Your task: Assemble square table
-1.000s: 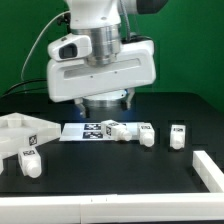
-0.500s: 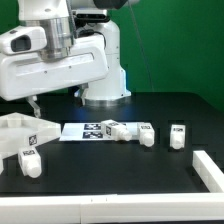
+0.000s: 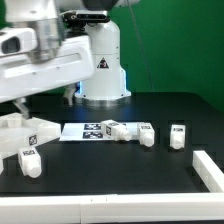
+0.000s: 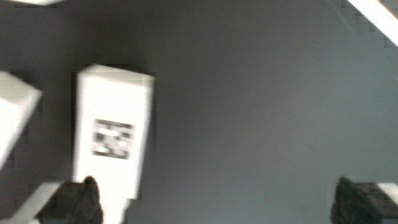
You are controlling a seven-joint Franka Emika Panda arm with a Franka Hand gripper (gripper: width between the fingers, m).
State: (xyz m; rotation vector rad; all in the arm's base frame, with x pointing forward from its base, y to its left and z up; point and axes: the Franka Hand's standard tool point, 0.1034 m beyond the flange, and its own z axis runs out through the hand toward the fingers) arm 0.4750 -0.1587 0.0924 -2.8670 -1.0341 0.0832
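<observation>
The square table top [image 3: 18, 127] lies at the exterior view's left, a tag on its near corner. One white leg [image 3: 28, 160] sits in front of it. Two more legs [image 3: 118, 131] [image 3: 146, 135] lie mid-table, and a third [image 3: 178, 137] lies further right. My gripper [image 3: 20, 106] hangs over the bare dark table at the far left. In the wrist view my gripper [image 4: 222, 205] is open, with dark table between the fingertips [image 4: 80, 200]. A long white tagged part [image 4: 112, 130] ends beside one fingertip; I cannot tell which part it is.
The marker board [image 3: 88, 130] lies flat behind the middle legs. A white rail [image 3: 208, 168] borders the exterior view's right and a white ledge [image 3: 100, 210] runs along the front. The robot base [image 3: 103, 80] stands at the back.
The arm has swung from above the table's middle to the exterior view's left, over the bare dark table. The jaws stayed open and no part moved.
</observation>
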